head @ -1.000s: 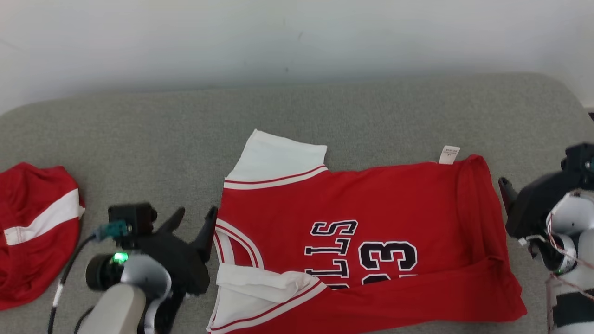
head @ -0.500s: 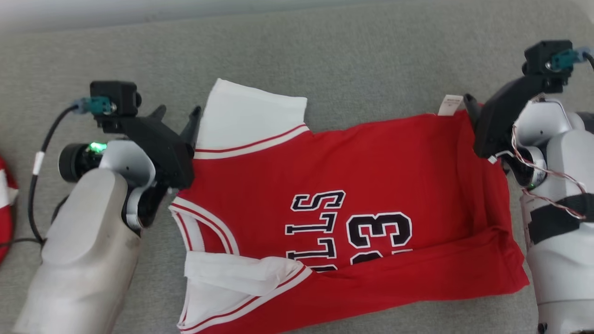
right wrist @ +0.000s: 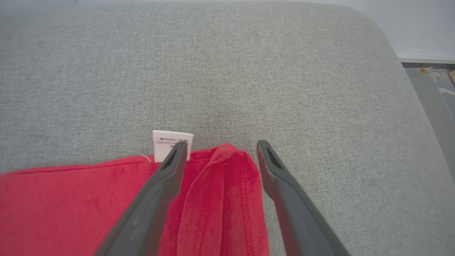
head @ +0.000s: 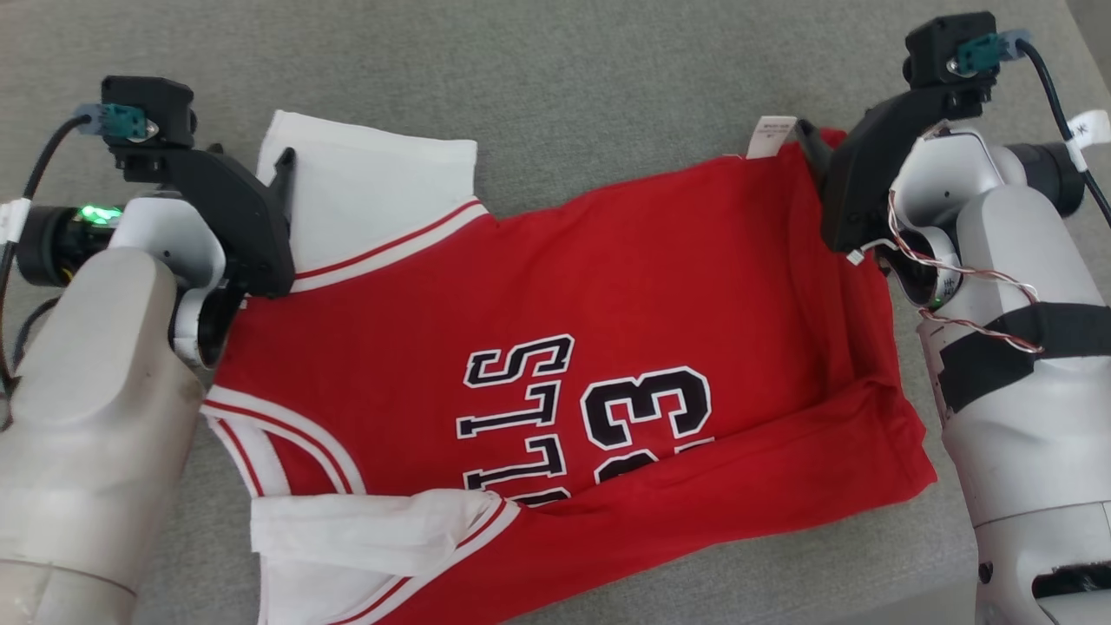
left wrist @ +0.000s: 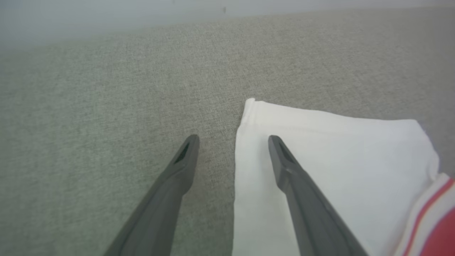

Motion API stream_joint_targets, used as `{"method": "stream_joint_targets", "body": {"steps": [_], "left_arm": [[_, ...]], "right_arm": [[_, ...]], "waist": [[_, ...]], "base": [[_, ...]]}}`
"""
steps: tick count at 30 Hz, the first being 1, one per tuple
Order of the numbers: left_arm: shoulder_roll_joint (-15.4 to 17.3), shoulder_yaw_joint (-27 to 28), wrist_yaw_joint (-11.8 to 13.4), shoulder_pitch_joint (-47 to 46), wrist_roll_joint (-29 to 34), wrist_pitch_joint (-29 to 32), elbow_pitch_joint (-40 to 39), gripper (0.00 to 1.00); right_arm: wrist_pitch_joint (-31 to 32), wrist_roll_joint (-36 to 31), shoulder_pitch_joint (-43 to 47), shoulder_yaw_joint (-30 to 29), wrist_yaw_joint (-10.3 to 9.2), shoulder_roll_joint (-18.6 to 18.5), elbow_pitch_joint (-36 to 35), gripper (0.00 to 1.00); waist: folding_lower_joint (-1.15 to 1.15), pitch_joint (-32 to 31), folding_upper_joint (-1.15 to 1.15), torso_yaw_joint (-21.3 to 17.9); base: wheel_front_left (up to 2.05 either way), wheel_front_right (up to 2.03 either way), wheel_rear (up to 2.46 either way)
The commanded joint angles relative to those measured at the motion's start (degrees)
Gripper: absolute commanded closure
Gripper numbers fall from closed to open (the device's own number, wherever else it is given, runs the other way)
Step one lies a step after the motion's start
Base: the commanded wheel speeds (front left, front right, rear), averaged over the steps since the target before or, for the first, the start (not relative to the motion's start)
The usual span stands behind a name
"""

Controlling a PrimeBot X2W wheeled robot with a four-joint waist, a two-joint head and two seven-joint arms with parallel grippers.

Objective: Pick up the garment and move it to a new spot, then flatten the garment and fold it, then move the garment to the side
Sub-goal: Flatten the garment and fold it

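Red cloth with white sleeves makes up the garment [head: 564, 286], which lies spread and mostly flat on a grey woven cushion [head: 564, 78], its length running across the head view. Black lettering edged in white [head: 521, 391] and a large number [head: 647, 408] sit on its chest, reading sideways. A long fold of red fabric [head: 738, 469] along the near edge laps over the lower part of the print. The near sleeve [head: 364, 529] is crumpled back on itself beside the striped neckline.

The left gripper [left wrist: 233, 138] sits at the far sleeve [left wrist: 337, 160], fingers spread wide apart. One finger lies over bare grey cushion and the other over the white cloth, so the pair straddles the sleeve's outer edge. Nothing is pinched between them; whether the tips touch the fabric cannot be told.

The right gripper [right wrist: 222, 144] is at the opposite end, at the far corner of the hem [right wrist: 227, 160], where the red cloth bunches in a small ridge. Its fingers are also spread wide. One tip overlaps the small white label [right wrist: 165, 142] sticking out from the edge, and the other is over the cushion just beside the hem. The corner lies between them, ungripped.
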Motion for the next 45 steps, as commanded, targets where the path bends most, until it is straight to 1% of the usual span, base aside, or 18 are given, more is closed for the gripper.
{"method": "stream_joint_targets", "body": {"steps": [1,4,5,6,7,10,13,16,20,26,33,39,41,42,43,45], "left_arm": [[1.06,-0.51,0.46,-1.19,1.29,0.35,0.80,0.00],[2.22,-1.21,0.30,-2.04,1.81,1.49,1.81,0.00],[2.20,-1.26,0.00,-2.05,1.53,2.12,2.06,0.29],[2.30,-1.45,-0.75,-2.14,1.08,3.26,2.26,0.67],[2.62,-1.71,-1.35,-2.33,0.93,4.38,2.32,1.00],[3.94,-1.94,-2.71,-2.84,0.30,6.83,2.01,1.00],[5.29,-1.63,-3.30,-3.74,-0.08,8.10,0.81,1.00],[5.81,-1.17,-3.46,-4.23,-0.69,8.67,-0.91,1.00],[6.37,-0.81,-2.76,-3.46,-1.26,8.98,-3.05,1.00],[6.84,-0.74,-1.80,-1.71,-1.86,9.64,-5.60,1.00],[7.59,-0.53,-0.65,-0.70,-2.35,10.37,-8.37,1.00],[7.73,-0.73,-0.20,-0.28,-2.62,10.71,-10.37,1.00],[7.53,-0.93,0.00,-0.07,-2.68,10.92,-10.99,1.00],[7.43,-0.98,0.07,0.08,-2.82,11.01,-11.30,1.00],[7.38,-1.04,0.11,0.18,-2.91,11.02,-11.59,1.00],[7.28,-1.14,0.18,0.22,-3.09,10.97,-12.26,1.00]], "right_arm": [[-0.73,0.67,-1.33,1.05,-0.13,0.43,0.31,0.00],[-1.16,1.76,-2.57,2.49,-0.13,0.57,0.69,0.00],[-1.15,2.19,-2.88,2.77,-0.13,0.47,0.74,0.00],[-0.97,2.66,-3.22,3.33,-0.13,0.36,0.67,0.00],[-0.83,3.05,-3.61,3.84,-0.13,0.23,0.51,0.00],[-0.14,4.39,-4.29,5.50,-0.13,-0.67,-0.30,0.00],[0.83,5.27,-4.49,7.23,-0.13,-2.18,-1.18,0.00],[2.26,5.87,-4.29,8.82,-0.13,-3.76,-1.94,0.00],[4.92,6.57,-2.60,11.79,-0.13,-5.99,-3.27,0.00],[6.68,8.45,-0.96,13.69,-0.13,-8.44,-5.32,0.00],[5.62,10.35,-1.54,16.04,-0.13,-8.70,-4.90,0.00],[5.01,11.32,-3.67,17.91,-0.13,-9.66,-1.81,0.00],[5.21,11.41,-4.35,18.87,-0.13,-10.27,-0.61,0.13],[4.99,11.43,-4.68,19.52,-0.13,-10.45,-0.19,0.42],[4.65,11.67,-4.93,19.78,-0.13,-10.67,0.21,0.60],[3.76,12.08,-5.23,20.07,-0.13,-10.87,0.82,1.00]], "waist": [[-0.01,2.16,-0.01,-2.34],[-0.01,3.04,-0.01,-3.20],[-0.01,3.25,-0.01,-3.34],[-0.01,3.55,-0.01,-3.50],[-0.01,3.84,-0.01,-3.64],[-0.01,4.48,-0.01,-3.90],[-0.01,4.93,-0.01,-3.81],[-0.01,5.30,-0.01,-3.46],[-0.01,5.35,-0.01,-3.16],[-0.01,5.13,-0.01,-3.09],[-0.01,5.59,-0.01,-2.70],[-0.01,5.91,-0.01,-1.78],[-0.01,6.01,-0.01,-1.47],[-0.01,6.06,-0.01,-1.35],[-0.01,6.12,-0.01,-1.27],[-0.01,6.22,-0.01,-1.11]], "base": [[0.00,0.00,0.00],[0.00,0.00,0.00],[0.00,0.00,0.00],[0.00,0.00,0.00],[0.00,0.00,0.00],[0.00,0.00,0.00],[0.00,0.00,0.00],[0.00,0.00,0.00],[0.00,0.00,0.00],[0.00,0.00,0.00],[0.00,0.00,0.00],[0.00,0.00,0.00],[0.00,0.00,0.00],[0.00,0.00,0.00],[0.00,0.00,0.00],[0.00,0.00,0.00]]}}
